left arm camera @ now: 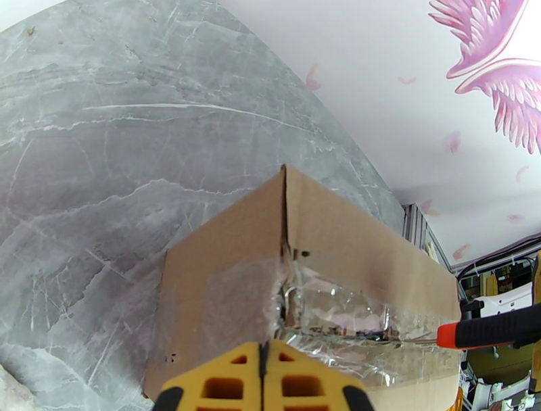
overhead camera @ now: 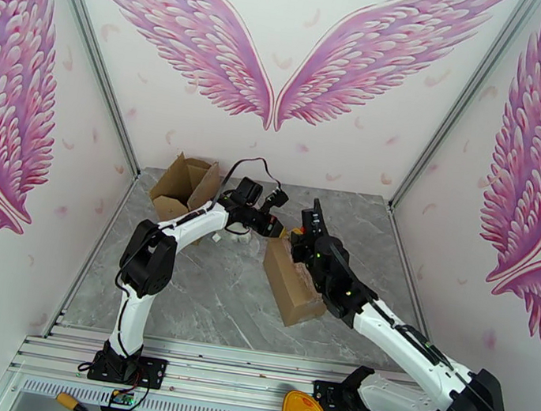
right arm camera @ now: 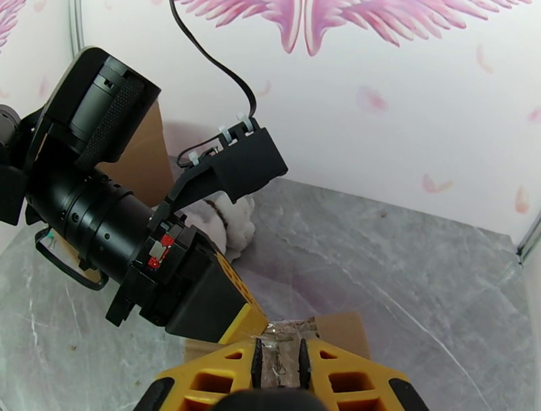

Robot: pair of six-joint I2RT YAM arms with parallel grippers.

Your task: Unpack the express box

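A grey marble-patterned table [overhead camera: 217, 307] stands inside a booth whose white walls are painted with pink wings. Two white robot arms reach in from the near edge and meet over a closed brown cardboard express box [overhead camera: 295, 289] near the middle of the table. The box lies at an angle, with one end towards the arms and the other towards the back wall.

In the left wrist view, the left gripper [left arm camera: 264, 348] has its yellow fingers pressed together with no gap. Their tips sit at the crinkled clear tape [left arm camera: 338, 314] that runs along the box's top seam. At the right edge of this view a screwdriver-like tool with a black and red-orange handle [left arm camera: 483, 329] juts in just above the box.

In the right wrist view, the right gripper [right arm camera: 278, 351] holds the black-handled tool, with the taped express box showing beyond the narrow space between its yellow fingers. The left gripper's yellow tip touches the box just beside it.

At the back left of the table stands an open cardboard carton [overhead camera: 186, 183] with its flaps up. A white fluffy object [right arm camera: 230, 226] lies on the table between the carton and the box.
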